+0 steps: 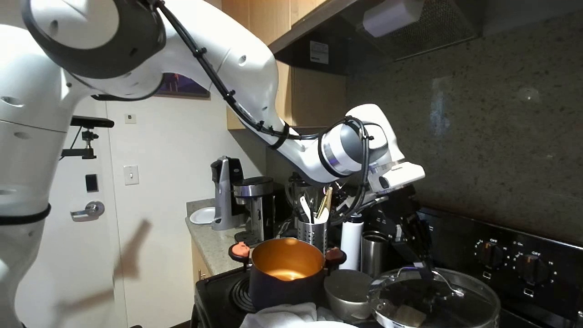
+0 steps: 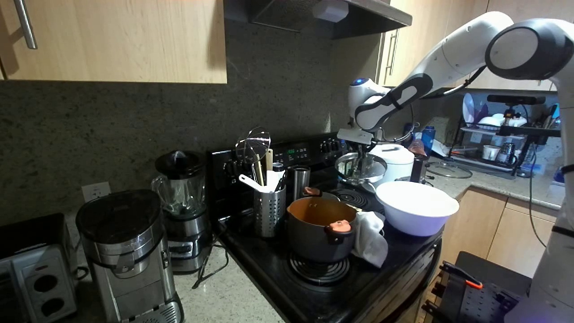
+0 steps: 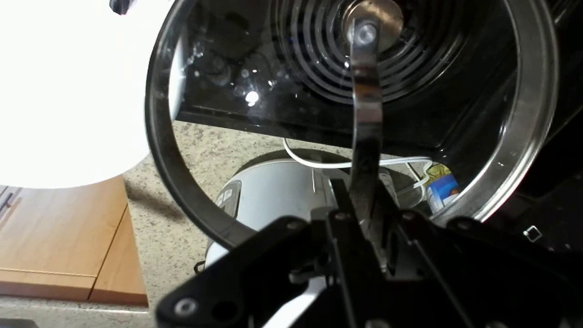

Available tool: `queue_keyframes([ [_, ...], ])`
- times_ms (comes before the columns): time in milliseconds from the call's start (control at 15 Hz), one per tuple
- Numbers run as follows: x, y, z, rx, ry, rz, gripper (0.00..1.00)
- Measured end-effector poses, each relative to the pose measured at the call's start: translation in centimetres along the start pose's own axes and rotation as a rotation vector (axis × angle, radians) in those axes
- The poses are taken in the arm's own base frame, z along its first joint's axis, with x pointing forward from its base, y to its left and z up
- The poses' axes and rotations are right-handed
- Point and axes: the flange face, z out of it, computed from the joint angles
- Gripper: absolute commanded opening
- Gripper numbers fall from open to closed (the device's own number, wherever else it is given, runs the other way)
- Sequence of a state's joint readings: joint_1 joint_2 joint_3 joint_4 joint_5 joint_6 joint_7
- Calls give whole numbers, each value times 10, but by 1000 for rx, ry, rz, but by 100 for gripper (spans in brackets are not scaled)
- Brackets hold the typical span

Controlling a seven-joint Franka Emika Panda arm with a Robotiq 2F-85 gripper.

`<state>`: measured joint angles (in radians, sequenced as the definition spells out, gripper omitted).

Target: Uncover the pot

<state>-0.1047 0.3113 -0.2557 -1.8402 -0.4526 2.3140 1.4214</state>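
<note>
The pot (image 1: 284,291) is wide and dark with an orange inside and reddish side handles. It stands uncovered on a stove burner and shows in an exterior view (image 2: 314,237) too; it is out of the wrist view. A round glass lid (image 1: 460,300) with a steel rim and arched handle is apart from the pot, over another part of the stove; it shows in an exterior view (image 2: 381,172) and in the wrist view (image 3: 537,82). My gripper (image 1: 426,271) is shut on the lid's handle; in the wrist view the fingers (image 3: 362,191) sit on both sides of it.
A smaller pale bowl (image 1: 348,291) and a steel canister (image 1: 374,253) stand near the pot. A utensil holder (image 2: 269,213), a white cloth (image 2: 371,240), a large white bowl (image 2: 417,208) and a white rice cooker (image 2: 397,161) are around. The stove's control panel (image 1: 510,264) rises behind the lid.
</note>
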Motion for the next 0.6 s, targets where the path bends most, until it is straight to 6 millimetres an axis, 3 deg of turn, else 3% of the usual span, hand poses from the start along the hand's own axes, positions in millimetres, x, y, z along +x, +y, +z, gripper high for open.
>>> queue_keyframes([
  [600,16,-10,53,-106,-51,92,5],
])
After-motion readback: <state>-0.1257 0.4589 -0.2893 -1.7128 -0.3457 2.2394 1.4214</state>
